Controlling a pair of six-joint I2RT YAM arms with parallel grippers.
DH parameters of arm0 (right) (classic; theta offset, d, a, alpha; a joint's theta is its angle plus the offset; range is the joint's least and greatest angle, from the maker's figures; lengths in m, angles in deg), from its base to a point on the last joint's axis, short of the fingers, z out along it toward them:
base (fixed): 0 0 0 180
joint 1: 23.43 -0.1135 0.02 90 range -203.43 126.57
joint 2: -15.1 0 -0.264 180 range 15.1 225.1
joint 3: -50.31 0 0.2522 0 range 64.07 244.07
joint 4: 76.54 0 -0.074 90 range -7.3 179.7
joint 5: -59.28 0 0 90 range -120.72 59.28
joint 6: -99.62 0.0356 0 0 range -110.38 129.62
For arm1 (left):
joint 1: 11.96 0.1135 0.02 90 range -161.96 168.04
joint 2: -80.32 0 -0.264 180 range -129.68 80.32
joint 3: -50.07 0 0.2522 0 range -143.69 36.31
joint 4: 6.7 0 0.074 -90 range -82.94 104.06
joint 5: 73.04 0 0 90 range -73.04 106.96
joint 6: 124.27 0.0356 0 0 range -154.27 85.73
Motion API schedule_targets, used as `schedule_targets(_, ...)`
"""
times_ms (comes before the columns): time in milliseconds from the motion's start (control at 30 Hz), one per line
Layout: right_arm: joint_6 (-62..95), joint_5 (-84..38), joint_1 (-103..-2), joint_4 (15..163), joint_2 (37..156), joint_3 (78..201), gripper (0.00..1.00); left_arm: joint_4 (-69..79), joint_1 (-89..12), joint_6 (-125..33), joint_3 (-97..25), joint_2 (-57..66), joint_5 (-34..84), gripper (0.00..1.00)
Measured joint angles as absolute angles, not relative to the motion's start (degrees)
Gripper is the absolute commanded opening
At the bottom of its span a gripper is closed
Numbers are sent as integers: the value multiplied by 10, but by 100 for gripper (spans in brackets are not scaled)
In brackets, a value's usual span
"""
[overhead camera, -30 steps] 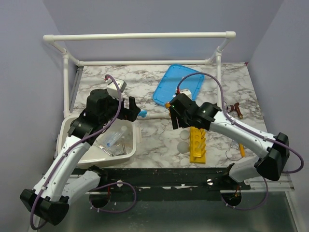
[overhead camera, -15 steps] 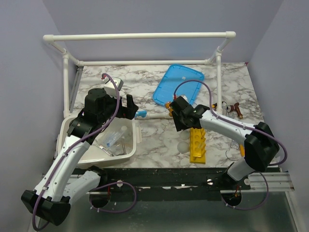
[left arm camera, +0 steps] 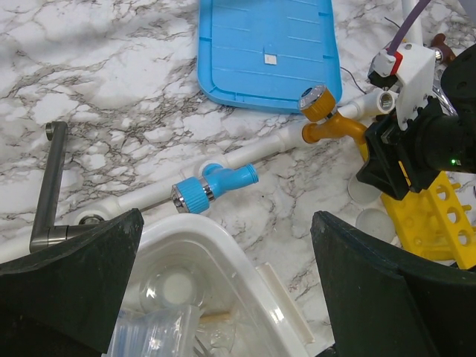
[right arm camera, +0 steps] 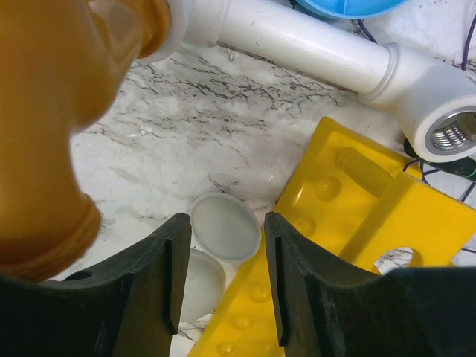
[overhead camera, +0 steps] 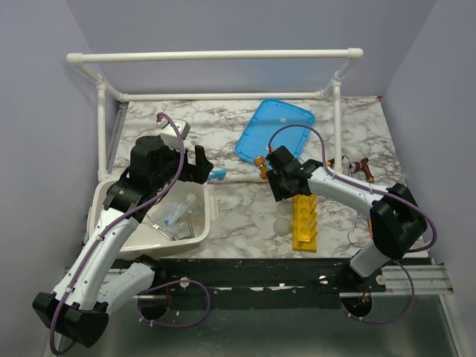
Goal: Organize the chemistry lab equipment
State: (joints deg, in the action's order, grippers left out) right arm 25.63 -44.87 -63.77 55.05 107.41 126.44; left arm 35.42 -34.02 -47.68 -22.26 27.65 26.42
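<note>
My right gripper (right arm camera: 225, 223) is open low over the table, its jaws on either side of a small white round dish (right arm camera: 223, 227) without pinching it. A second white dish (right arm camera: 199, 291) lies just nearer, also seen from above (overhead camera: 282, 223). The yellow holed rack (right arm camera: 357, 238) lies right beside them (overhead camera: 305, 223). My left gripper (left arm camera: 227, 230) is wide open and empty above the far right corner of the white tub (left arm camera: 223, 249), which holds a clear beaker (left arm camera: 167, 286), a plastic bag and wooden sticks. From above, the right gripper (overhead camera: 277, 192) and left gripper (overhead camera: 202, 167) are apart.
A blue lid (overhead camera: 274, 130) lies at the back. A white pipe (right arm camera: 297, 37) carries an orange fitting (left arm camera: 327, 119) and a blue fitting (left arm camera: 212, 187). A brown item (overhead camera: 362, 167), a glass flask (overhead camera: 361, 234) and an orange stick (overhead camera: 372, 230) lie at the right. A pipe frame (overhead camera: 216, 56) borders the back.
My right gripper has swung in and down toward the white dishes beside the yellow rack. My left gripper shifted slightly and then stayed still.
</note>
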Motion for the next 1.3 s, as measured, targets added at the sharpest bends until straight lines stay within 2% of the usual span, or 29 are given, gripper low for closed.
schedule_targets(900, 245, -415, -612, 589, 1077, 1241, 47, 354, -340, -477, -223, 282, 257, 99)
schedule_targets(1133, 250, -415, -610, 588, 1065, 1236, 55, 354, -340, -477, -220, 287, 250, 99)
schedule_targets(1300, 266, -416, -599, 583, 1057, 1224, 56, 354, -340, -477, -220, 287, 250, 99)
